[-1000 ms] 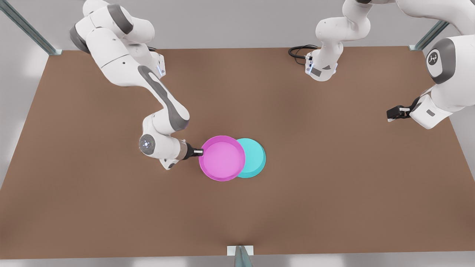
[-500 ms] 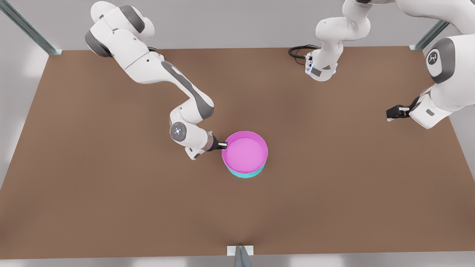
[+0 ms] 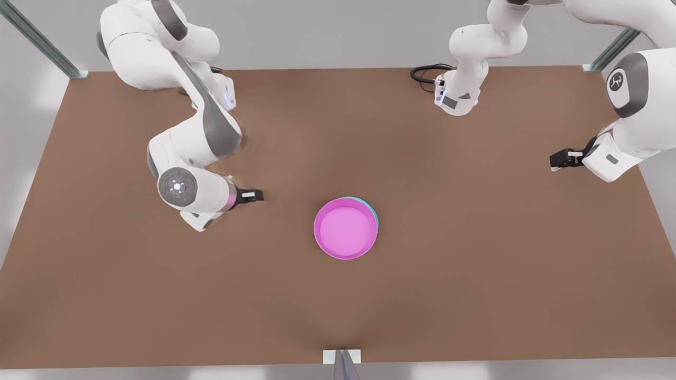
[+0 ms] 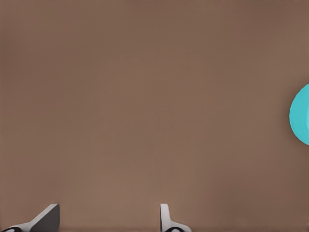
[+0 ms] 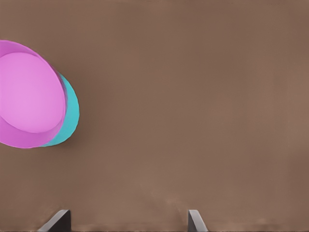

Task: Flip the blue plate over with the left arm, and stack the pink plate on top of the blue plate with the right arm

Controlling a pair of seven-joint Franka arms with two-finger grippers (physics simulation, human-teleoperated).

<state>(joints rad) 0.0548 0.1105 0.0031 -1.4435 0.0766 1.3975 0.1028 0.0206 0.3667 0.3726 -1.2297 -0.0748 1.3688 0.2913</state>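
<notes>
The pink plate (image 3: 346, 228) sits stacked on the blue plate (image 3: 373, 210), a sliver of blue showing at one edge. The right gripper (image 3: 252, 196) hangs well apart from the stack, jaws spread and empty. The left gripper (image 3: 561, 159) waits far off, jaws spread. The stack looks done; best to retreat without nudging the slightly offset plates

A simulated robotics test cell. A bare brown tabletop (image 3: 475, 264) fills the frame, bounded by plain grey walls. Metal frame struts (image 3: 39, 39) stand at the upper corners, and two white jointed arms (image 3: 174, 100) are mounted along the upper edge, a black cable (image 3: 425, 74) coiled beside one.
</notes>
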